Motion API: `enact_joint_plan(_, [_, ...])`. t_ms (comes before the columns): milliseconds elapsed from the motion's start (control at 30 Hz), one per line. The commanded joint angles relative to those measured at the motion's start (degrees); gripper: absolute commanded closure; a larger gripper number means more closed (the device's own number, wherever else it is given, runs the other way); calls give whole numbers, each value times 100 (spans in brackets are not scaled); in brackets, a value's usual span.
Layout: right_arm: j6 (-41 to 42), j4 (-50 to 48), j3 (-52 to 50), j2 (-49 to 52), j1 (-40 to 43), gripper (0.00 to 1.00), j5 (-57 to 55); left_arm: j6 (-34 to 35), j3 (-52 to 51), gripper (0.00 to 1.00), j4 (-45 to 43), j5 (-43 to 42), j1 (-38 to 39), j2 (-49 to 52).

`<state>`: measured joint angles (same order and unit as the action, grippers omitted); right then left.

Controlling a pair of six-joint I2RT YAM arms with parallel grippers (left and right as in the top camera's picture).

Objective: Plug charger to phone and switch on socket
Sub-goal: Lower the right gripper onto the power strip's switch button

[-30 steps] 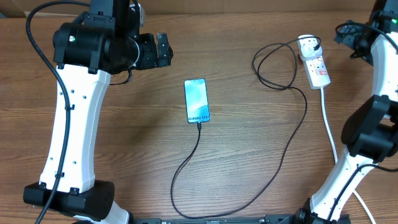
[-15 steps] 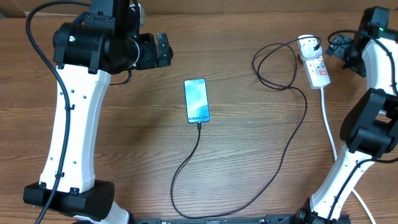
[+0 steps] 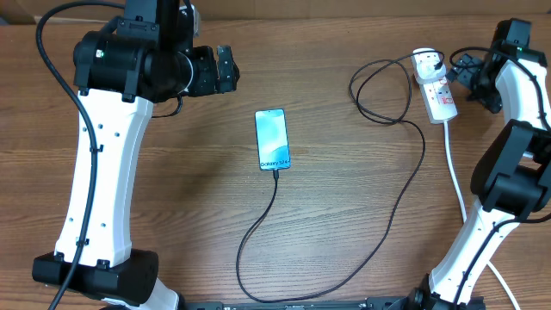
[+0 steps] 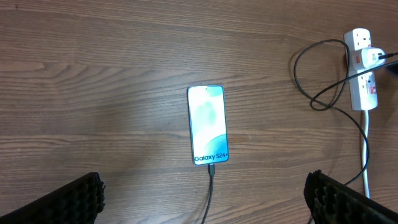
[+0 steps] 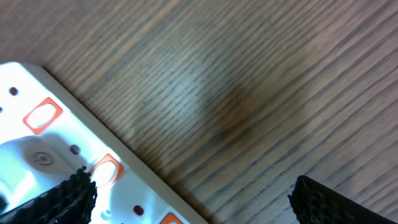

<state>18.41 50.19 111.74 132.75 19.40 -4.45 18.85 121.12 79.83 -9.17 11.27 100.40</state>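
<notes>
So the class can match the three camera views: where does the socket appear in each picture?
Overhead: the socket lies at upper right.
Left wrist: the socket is in the top right corner.
Right wrist: the socket fills the lower left corner, close up.
Shared landmark: its red switches.

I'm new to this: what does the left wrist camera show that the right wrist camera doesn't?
Only the left wrist camera shows the phone, screen lit, with the charger meeting its lower end. Only the right wrist camera gives a close-up of the red-marked switches. Both show the socket and the wooden table.
</notes>
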Motion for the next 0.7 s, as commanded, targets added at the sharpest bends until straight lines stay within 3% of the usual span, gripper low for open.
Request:
enact_joint_plan(0, [133,-131,-162,4,-20,0,31,-131,15,1,9,63,33,-76])
enact_joint_plan(667, [435,-195,-264,4,-22,0,63,-131,15,1,9,63,33,-76])
